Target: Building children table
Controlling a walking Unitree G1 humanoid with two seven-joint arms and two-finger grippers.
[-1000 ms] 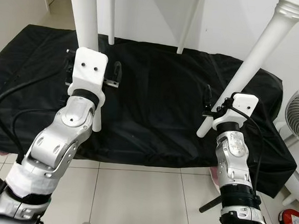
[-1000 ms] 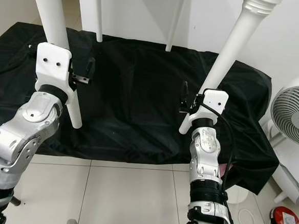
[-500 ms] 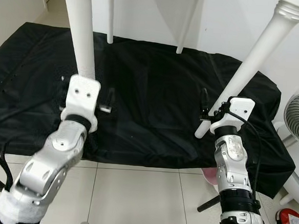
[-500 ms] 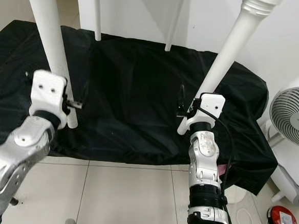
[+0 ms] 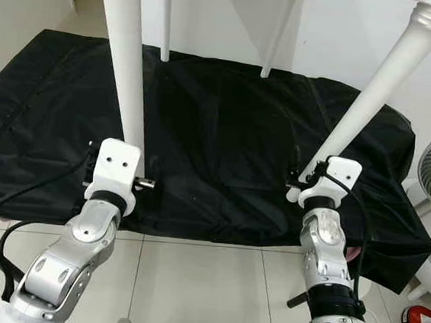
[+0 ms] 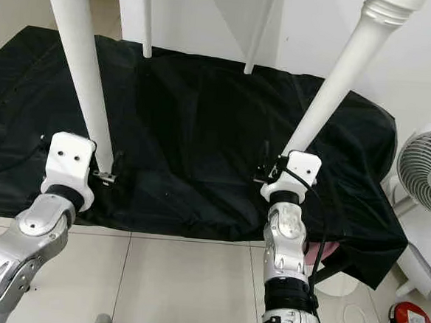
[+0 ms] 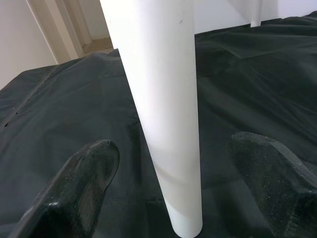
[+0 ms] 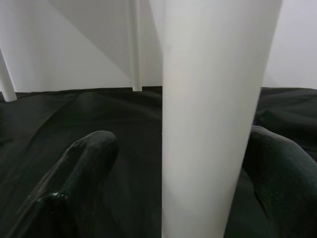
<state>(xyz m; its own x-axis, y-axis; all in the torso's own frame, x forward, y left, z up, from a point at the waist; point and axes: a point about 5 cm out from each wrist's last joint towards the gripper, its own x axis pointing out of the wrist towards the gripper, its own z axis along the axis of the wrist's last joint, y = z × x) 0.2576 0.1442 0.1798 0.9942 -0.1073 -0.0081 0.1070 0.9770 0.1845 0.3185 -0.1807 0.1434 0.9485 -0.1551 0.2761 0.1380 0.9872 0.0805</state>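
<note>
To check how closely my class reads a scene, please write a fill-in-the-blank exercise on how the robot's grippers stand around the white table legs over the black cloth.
1. The black cloth lies spread over a floor of pale ____.
2. The left gripper has its fingers open, with the left white leg standing ____ them.
3. The right gripper has the right white leg between its fingers, and that leg ____ rather than standing upright.
4. At the right edge stands a white ____.

Missing words: tiles; between; leans; fan
</note>
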